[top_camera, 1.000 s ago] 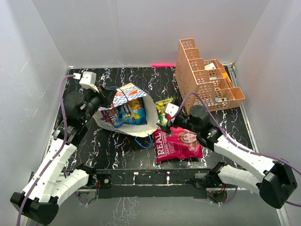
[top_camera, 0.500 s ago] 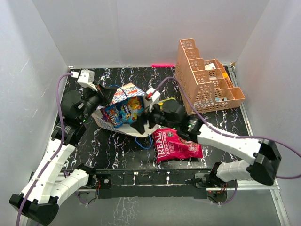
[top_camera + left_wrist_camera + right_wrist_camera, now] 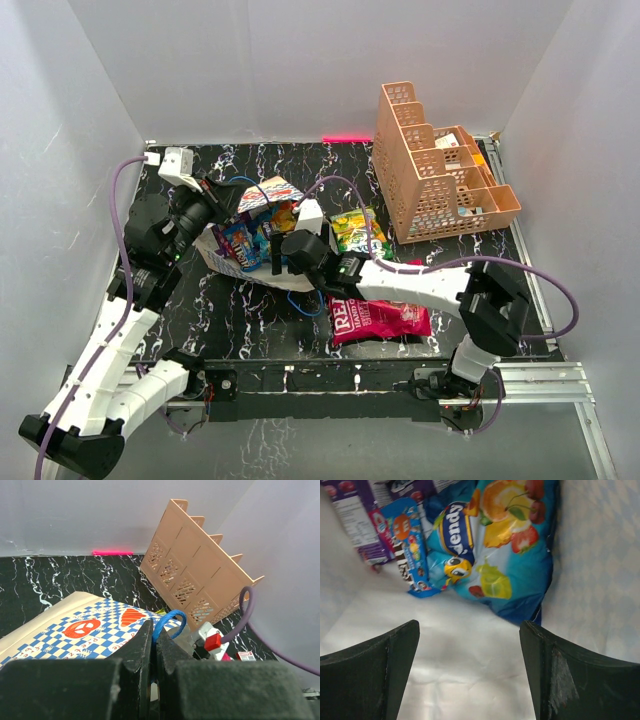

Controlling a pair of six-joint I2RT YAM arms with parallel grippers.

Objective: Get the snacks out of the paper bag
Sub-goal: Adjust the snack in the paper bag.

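Note:
The paper bag (image 3: 272, 190) lies tilted on its side at the table's left middle, mouth toward the right. My left gripper (image 3: 224, 198) is shut on its blue cord handle (image 3: 169, 620), above the checkered side (image 3: 85, 632). My right gripper (image 3: 273, 257) is open at the bag's mouth. In the right wrist view it (image 3: 469, 632) hovers empty over the white inside, short of a big blue packet (image 3: 492, 555), a small blue packet (image 3: 409, 550) and a purple one (image 3: 357, 520). The red "REAL" bag (image 3: 378, 316) and a yellow-green packet (image 3: 355, 230) lie on the table.
The orange lattice rack (image 3: 440, 165) with small boxes stands at the back right, also in the left wrist view (image 3: 195, 575). A pink strip (image 3: 345, 137) lies along the back wall. A second blue cord loop (image 3: 312, 305) trails on the table by the red bag.
My right arm has swung left from the red bag to the paper bag's mouth, gripper now inside the opening. The yellow-green packet it covered shows again. The left gripper keeps holding the handle.

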